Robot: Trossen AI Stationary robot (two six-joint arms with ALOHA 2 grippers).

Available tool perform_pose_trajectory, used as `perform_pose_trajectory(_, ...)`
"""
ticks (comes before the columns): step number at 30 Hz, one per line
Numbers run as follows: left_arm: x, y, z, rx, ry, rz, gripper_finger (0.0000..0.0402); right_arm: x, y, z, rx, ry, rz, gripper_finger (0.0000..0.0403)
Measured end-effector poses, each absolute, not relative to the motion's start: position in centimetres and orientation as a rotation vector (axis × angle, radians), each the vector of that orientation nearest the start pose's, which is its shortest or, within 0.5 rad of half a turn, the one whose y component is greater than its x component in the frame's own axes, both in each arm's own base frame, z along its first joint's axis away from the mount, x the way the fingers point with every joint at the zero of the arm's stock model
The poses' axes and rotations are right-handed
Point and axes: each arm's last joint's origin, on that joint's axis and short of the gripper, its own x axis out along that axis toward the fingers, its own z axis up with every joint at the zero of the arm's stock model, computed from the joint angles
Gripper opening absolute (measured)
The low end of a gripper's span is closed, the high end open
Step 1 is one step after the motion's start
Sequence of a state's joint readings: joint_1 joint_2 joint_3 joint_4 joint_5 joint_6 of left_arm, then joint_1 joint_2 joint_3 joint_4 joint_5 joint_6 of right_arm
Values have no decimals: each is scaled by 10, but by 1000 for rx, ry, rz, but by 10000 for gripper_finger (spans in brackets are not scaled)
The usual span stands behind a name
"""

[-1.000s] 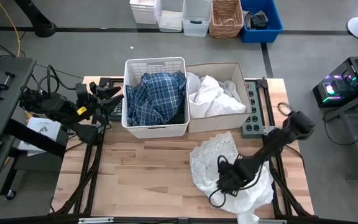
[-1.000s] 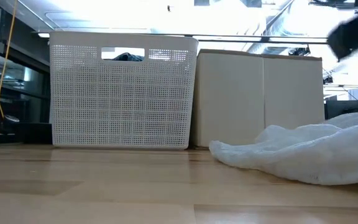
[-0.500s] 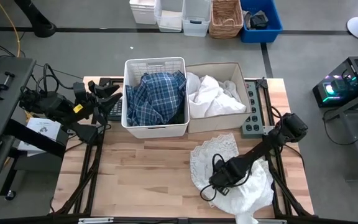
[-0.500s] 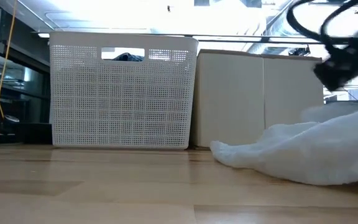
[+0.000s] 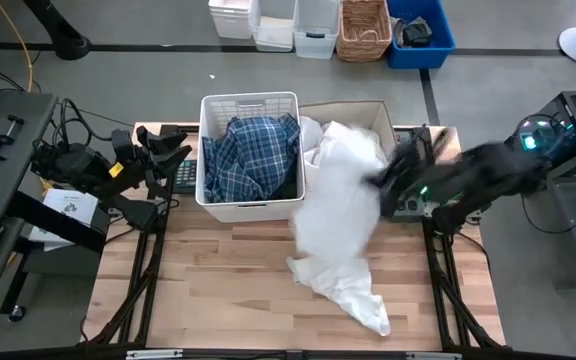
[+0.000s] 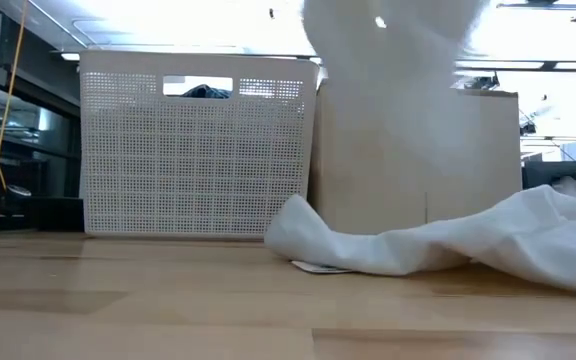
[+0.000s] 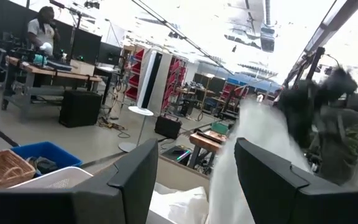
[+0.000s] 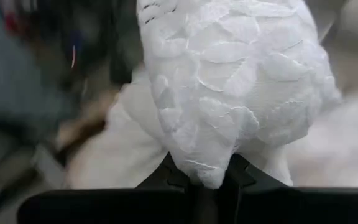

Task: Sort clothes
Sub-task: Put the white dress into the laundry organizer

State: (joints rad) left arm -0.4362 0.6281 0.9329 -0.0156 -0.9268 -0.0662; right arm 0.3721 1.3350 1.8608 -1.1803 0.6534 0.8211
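Observation:
A white lacy garment (image 5: 333, 220) hangs from my right gripper (image 5: 380, 178), which is shut on it above the table's far right, beside the beige fabric box (image 5: 363, 104). More white cloth (image 5: 311, 133) lies in that box. The blue-and-white plaid shirt (image 5: 248, 155) lies in the white plastic basket (image 5: 248, 97). My left gripper (image 5: 173, 150) waits open, left of the basket, holding nothing. My right gripper pinches a bunched fold of the white lace (image 8: 197, 177) between its two fingers. The garment hangs slack below the hold. A separate white cloth still lies on the table, spread toward the near right (image 6: 438, 245).
Basket and box stand side by side at the far middle of the table. Bare wood (image 5: 208, 280) shows at the near left. Storage bins (image 5: 328, 25) stand on the floor beyond the far edge. People and workbenches show in the room behind.
My right gripper has shut on the white garment at the near right, then swung up and toward the far edge beside the beige box. The whole garment has been lifted off the table and drawn long; a separate white cloth has stayed down and slid leftward.

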Motion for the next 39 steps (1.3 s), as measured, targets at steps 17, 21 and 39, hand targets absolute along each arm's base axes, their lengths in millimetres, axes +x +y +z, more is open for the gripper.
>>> perform_pose_trajectory(17,103,-22,415,-270,-262,487,201,217,-47,494,185,307,-941,25)
perform_pose_trajectory(21,103,-22,415,-274,-261,505,201,250,-54,426,253,467,-878,25)
perform_pose_trajectory(39,102,-21,415,-279,-259,539,201,253,-60,293,617,865,-744,160)
